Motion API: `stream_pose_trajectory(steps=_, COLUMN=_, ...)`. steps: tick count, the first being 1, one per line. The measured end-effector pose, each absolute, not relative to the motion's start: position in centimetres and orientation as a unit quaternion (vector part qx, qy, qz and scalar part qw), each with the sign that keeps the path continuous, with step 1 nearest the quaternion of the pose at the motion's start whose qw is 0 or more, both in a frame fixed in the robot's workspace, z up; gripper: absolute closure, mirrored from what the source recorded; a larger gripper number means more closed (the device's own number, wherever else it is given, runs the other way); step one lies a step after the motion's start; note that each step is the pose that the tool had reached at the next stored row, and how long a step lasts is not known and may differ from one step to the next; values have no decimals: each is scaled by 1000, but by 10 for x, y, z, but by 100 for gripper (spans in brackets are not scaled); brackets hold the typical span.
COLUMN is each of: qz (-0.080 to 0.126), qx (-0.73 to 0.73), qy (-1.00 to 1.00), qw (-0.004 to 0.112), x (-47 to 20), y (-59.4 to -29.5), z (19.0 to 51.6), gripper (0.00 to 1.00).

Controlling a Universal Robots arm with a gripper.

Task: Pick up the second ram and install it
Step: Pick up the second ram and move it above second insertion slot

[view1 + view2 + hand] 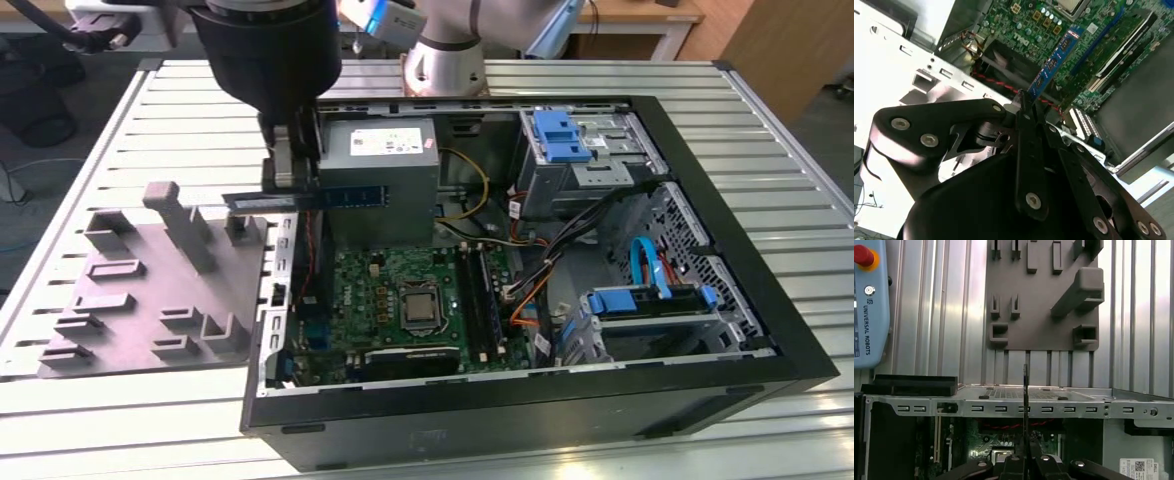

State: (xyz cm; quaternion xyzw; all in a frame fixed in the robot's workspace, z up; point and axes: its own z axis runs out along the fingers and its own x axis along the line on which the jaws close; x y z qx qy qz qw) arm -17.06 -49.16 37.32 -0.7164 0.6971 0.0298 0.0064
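An open computer case (534,425) lies on a slatted desk (761,110). On the desk at the exterior view's left, just beside the case, sits a fixture tray (134,300). Inside the case the motherboard (360,290) lies flat. The power supply (387,165) is beyond it, farther from the camera, and the drive cage (587,150) is toward the exterior view's right. The second ram (354,195), gripped in the claw (294,197), hangs level above the case wall, between tray and power supply.

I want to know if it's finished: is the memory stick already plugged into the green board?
No, the gripper holds the second ram in the air over the case wall, apart from the motherboard.
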Motion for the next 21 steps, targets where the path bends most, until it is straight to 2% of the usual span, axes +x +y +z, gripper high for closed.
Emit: stream_pose_trajectory(steps=21, qz=30, qx=-716, qy=697, qw=6, x=-127, y=-490, z=370, gripper=86)
